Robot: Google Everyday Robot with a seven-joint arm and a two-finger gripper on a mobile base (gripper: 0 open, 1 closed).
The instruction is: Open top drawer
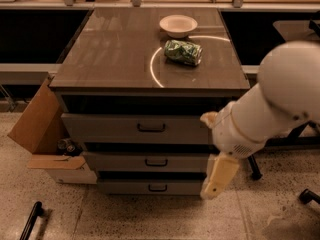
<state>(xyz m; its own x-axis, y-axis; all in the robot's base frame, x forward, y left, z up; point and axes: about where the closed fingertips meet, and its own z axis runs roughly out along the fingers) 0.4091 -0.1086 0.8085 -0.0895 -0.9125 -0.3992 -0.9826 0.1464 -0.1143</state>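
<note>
No legible text, even on end effector (217, 177) at lower right

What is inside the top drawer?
Only a dark gap shows above the top drawer front; the countertop covers its inside. The gripper hangs at the middle drawer front's right end.

Rounded white arm (272, 104), cream hand (216, 179) at lower right.

Cabinet top (115, 54): white bowl (178, 25) at back, green can (183, 52) just in front. End effector (216, 179) low, front-R.
</note>
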